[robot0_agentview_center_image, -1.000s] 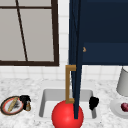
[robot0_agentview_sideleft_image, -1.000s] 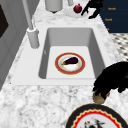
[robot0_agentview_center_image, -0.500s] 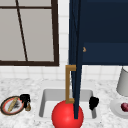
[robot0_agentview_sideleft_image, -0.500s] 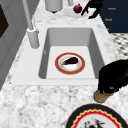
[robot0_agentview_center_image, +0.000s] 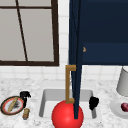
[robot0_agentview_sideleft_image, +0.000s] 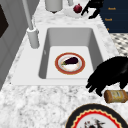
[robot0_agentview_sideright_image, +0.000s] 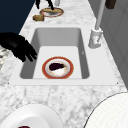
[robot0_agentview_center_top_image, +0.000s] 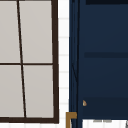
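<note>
A red-rimmed plate with a dark eggplant on it lies on the floor of the sink; the plate also shows from the right. My left hand hovers open over the counter left of the sink, just above a small brown bottle lying on its side and beside a patterned plate. The left hand has its fingers pointing down. My right hand hangs open at the sink's right front corner, and from the right this hand shows spread fingers holding nothing.
A navy cabinet door with a brass handle stands open above the sink. A red ball sits low in front. The faucet rises behind the basin. On the right counter are a white plate with a red fruit and a grey canister.
</note>
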